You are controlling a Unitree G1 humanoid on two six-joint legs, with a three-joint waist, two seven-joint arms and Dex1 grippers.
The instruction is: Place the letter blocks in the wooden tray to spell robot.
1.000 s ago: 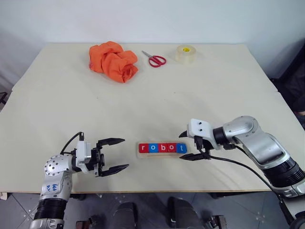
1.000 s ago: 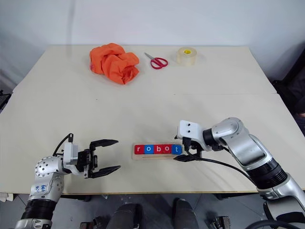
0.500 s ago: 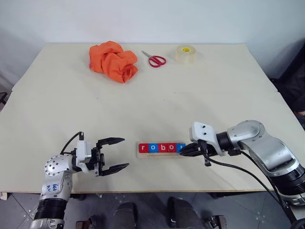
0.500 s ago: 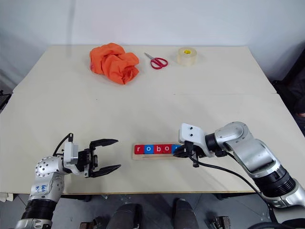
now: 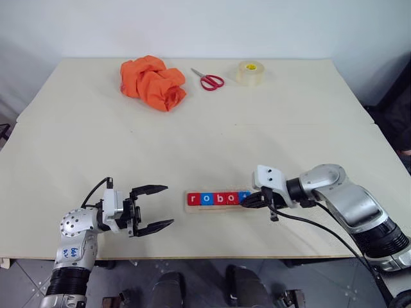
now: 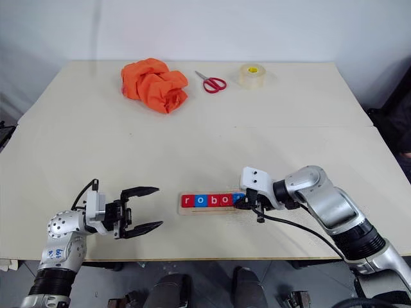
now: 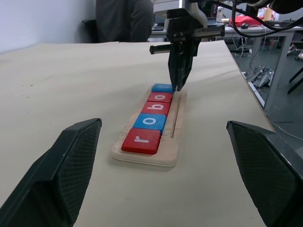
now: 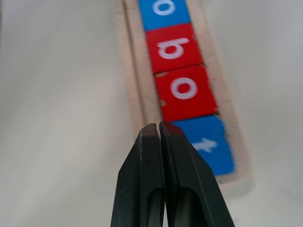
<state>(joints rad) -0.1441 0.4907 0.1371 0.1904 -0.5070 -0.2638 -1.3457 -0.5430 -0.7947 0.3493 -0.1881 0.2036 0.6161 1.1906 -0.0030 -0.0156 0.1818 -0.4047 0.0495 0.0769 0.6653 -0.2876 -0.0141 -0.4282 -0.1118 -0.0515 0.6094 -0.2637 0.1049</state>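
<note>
Beige table (image 5: 270,128); letter blocks (image 5: 217,198) read "robot" in wooden tray (image 7: 176,142).

The only readable stuff is on the letter blocks (image 7: 151,109) sitting in the wooden tray (image 7: 175,142): white lowercase letters, left to right r on red, o on blue, b on red, o on red, t on blue at the right end. So it reads "robot".

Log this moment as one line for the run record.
letter blocks: five in wooden tray, spelling robot | right gripper: shut, at t end | left gripper: open, empty
</note>
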